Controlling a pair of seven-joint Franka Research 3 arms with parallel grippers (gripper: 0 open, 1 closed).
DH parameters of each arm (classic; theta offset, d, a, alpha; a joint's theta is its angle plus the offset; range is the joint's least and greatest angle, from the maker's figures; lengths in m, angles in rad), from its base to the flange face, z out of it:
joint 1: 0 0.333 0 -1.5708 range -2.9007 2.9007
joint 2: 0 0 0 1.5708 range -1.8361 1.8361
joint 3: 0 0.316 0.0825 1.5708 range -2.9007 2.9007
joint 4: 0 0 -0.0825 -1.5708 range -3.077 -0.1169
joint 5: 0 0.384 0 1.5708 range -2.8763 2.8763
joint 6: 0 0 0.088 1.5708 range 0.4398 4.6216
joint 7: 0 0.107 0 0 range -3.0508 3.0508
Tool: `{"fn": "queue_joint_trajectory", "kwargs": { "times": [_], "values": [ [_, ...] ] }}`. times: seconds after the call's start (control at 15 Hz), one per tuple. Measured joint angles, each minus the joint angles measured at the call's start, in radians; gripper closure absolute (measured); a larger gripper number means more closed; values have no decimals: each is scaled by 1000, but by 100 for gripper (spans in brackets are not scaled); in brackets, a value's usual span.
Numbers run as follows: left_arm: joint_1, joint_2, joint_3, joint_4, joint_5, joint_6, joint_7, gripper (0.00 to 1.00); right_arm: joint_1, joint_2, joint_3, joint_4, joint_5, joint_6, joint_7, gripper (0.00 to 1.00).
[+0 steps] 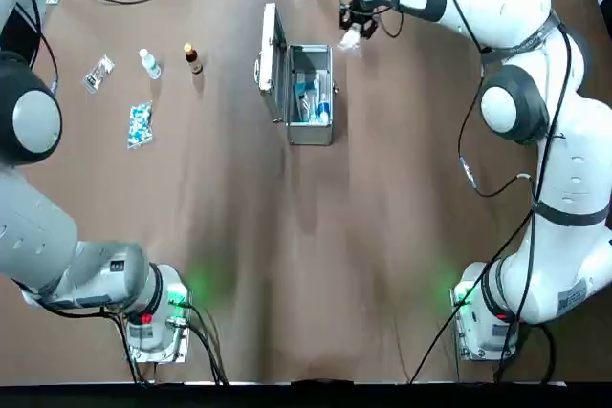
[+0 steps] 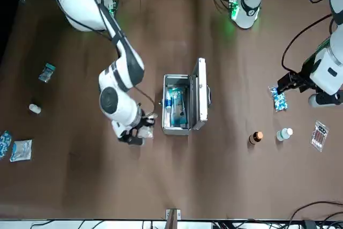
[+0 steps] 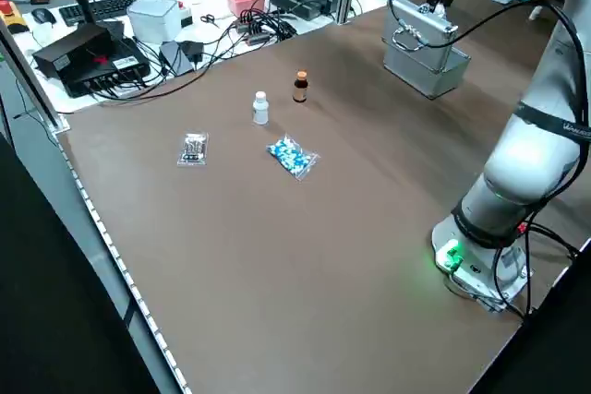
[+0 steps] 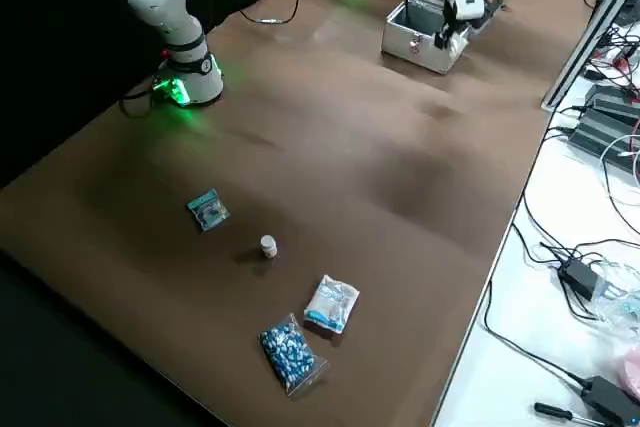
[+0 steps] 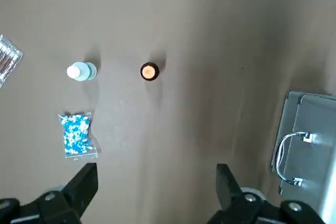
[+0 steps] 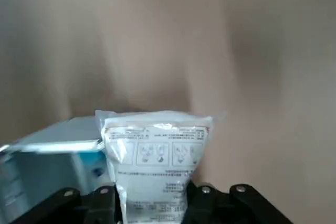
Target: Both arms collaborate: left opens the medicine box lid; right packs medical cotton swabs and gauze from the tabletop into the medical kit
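brown table (image 1: 239, 265). silver medical kit (image 1: 311, 95) far centre, lid (image 1: 269, 50) upright on left side, blue-white packs inside. right gripper (image 6: 152, 203) just off kit's far right corner, clamped on white gauze packet (image 6: 155, 153). left gripper (image 5: 155, 192) spread wide, empty, high over blue pill bag (image 5: 77, 134), white bottle (image 5: 80, 71), amber bottle (image 5: 149, 71).
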State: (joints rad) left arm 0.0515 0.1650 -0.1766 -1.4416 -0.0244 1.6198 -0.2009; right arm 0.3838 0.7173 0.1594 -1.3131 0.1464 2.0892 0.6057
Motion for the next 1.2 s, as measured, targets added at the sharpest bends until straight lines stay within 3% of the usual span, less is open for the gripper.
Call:
{"fn": "queue_joint_trajectory", "kwargs": {
  "times": [0.2,0.53,0.93,1.0,1.2],
  "values": [
    [0,0,0,0,0,0,0,0,13,1,78,5,0,0,88,70],
    [0,0,-1,0,4,0,0,0,100,12,93,5,0,2,169,58],
    [-6,0,-3,0,5,6,0,0,128,15,93,5,-2,2,175,6],
    [-6,0,-3,0,5,8,0,0,128,14,93,5,-2,3,175,0],
    [-5,0,-3,0,6,8,1,0,128,14,93,6,-2,2,175,0]
  ]
}}
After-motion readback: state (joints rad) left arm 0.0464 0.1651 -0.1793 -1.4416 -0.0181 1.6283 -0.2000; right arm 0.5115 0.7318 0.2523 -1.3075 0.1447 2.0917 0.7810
